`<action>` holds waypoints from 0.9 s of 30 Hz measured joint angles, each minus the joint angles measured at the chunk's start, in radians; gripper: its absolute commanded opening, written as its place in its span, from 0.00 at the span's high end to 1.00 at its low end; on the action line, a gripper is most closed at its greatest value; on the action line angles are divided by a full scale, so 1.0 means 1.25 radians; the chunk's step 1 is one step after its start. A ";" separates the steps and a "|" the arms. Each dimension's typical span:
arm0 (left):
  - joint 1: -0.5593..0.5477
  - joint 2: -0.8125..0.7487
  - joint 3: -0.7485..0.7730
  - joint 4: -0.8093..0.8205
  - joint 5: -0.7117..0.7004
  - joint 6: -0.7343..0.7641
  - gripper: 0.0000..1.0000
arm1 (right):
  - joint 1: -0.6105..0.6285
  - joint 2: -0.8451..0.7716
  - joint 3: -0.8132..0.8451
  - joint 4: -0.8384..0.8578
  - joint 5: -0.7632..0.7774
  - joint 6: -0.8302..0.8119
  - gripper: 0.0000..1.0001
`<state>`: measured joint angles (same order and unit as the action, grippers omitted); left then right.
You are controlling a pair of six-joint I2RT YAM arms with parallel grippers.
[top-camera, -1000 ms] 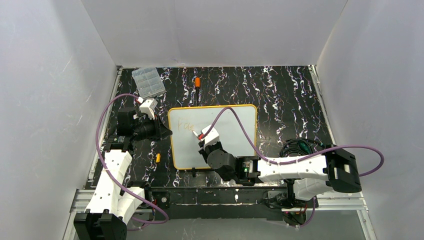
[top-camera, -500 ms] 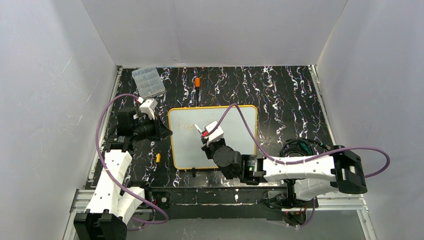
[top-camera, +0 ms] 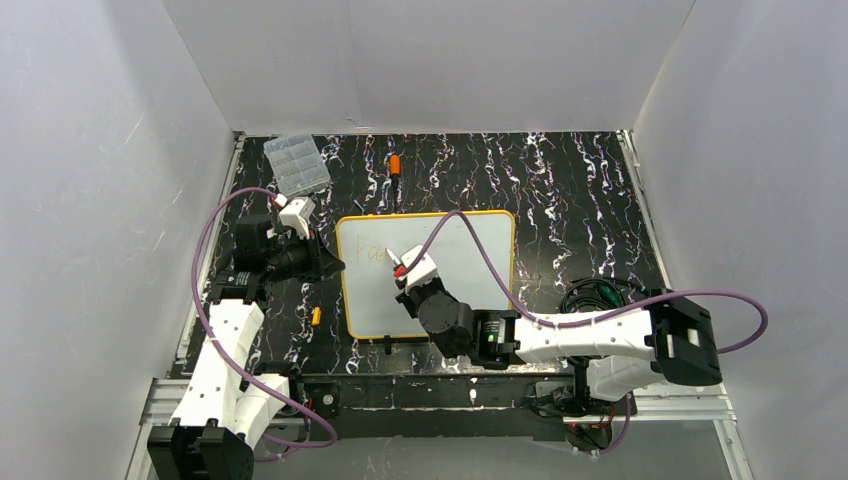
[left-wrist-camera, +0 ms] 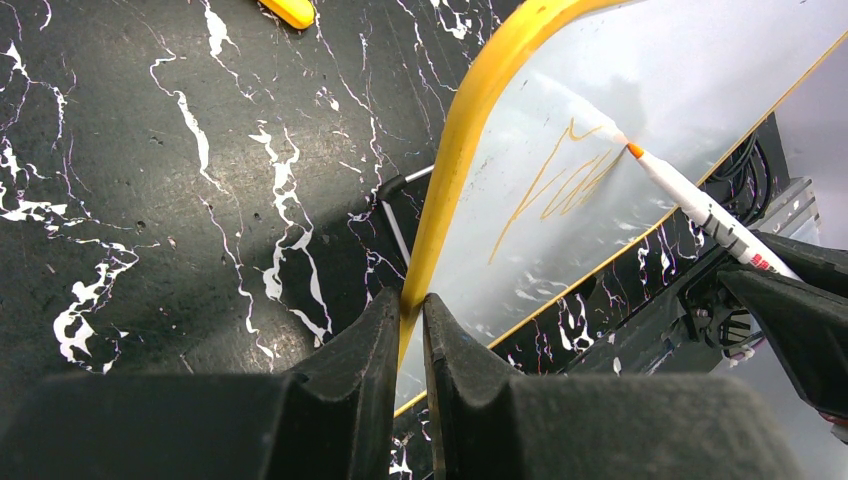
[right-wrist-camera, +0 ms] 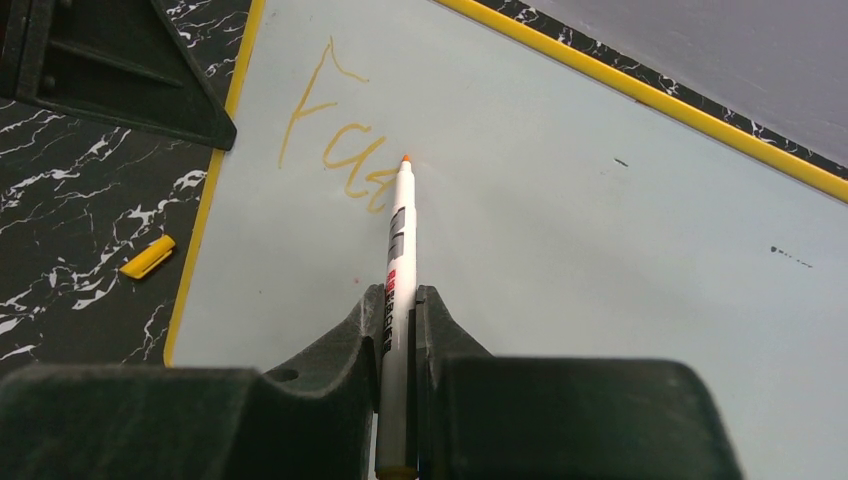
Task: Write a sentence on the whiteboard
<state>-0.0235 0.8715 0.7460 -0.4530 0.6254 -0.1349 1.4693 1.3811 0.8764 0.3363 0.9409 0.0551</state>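
Slightly leftward since 0.5 s ago, the right gripper [top-camera: 403, 275] hangs over the whiteboard [top-camera: 370, 305], its 2 fingers clamped on a white marker [right-wrist-camera: 401, 225]. The marker's orange tip meets the last stroke of the sentence [right-wrist-camera: 345, 150], so far 1 short line of orange letters at the board's far left corner. The left gripper [left-wrist-camera: 411, 310] is pinched on the board's yellow left rim. A yellow cap [top-camera: 316, 316] lies just left of the board.
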 measured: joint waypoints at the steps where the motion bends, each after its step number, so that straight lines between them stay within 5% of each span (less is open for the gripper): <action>1: 0.000 0.000 0.000 0.000 0.000 0.000 0.87 | -0.001 0.003 0.001 0.003 0.000 -0.002 0.99; 27: 0.000 0.000 0.000 0.000 0.000 -0.003 0.87 | -0.009 0.018 0.010 0.023 0.001 -0.006 0.99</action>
<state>-0.0235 0.8715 0.7460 -0.4530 0.6254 -0.1383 1.4586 1.4040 0.8886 0.3653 0.9417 0.0479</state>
